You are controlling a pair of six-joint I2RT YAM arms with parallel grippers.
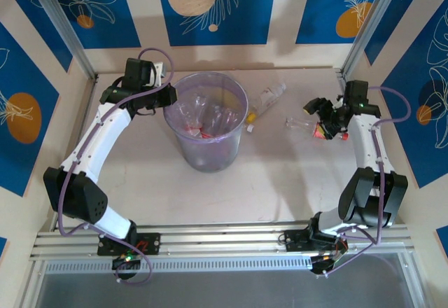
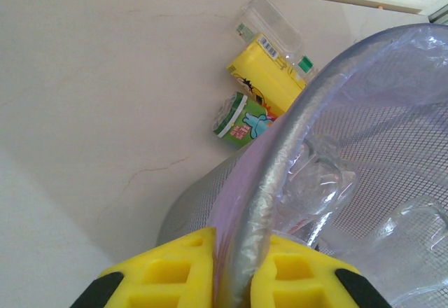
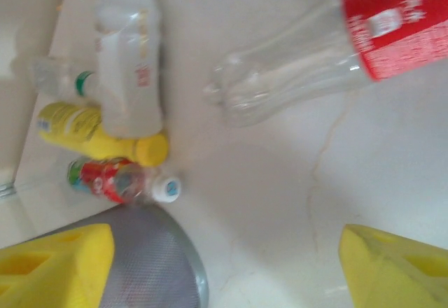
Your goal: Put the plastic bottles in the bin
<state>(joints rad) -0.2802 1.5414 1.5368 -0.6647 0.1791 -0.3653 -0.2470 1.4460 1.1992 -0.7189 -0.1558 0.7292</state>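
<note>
The bin (image 1: pixel 208 122) stands mid-table with several clear plastic bottles (image 1: pixel 210 117) inside. My left gripper (image 1: pixel 168 98) is shut on the bin's left rim (image 2: pixel 280 175); in the left wrist view the gripper (image 2: pixel 241 241) has its yellow pads on either side of the rim. A clear bottle with a red label (image 1: pixel 305 124) lies on the table to the right. My right gripper (image 1: pixel 315 108) hovers open over it with nothing between its fingers. In the right wrist view that bottle (image 3: pixel 315 63) lies beyond the open gripper (image 3: pixel 227 266).
Behind the bin's right side lie a yellow bottle (image 2: pixel 269 80), a green-labelled one (image 2: pixel 241 119) and a clear one (image 2: pixel 269 24). The right wrist view shows a pale bottle (image 3: pixel 126 56), the yellow bottle (image 3: pixel 98 140) and a small white-capped one (image 3: pixel 115 180). The back wall is close behind them.
</note>
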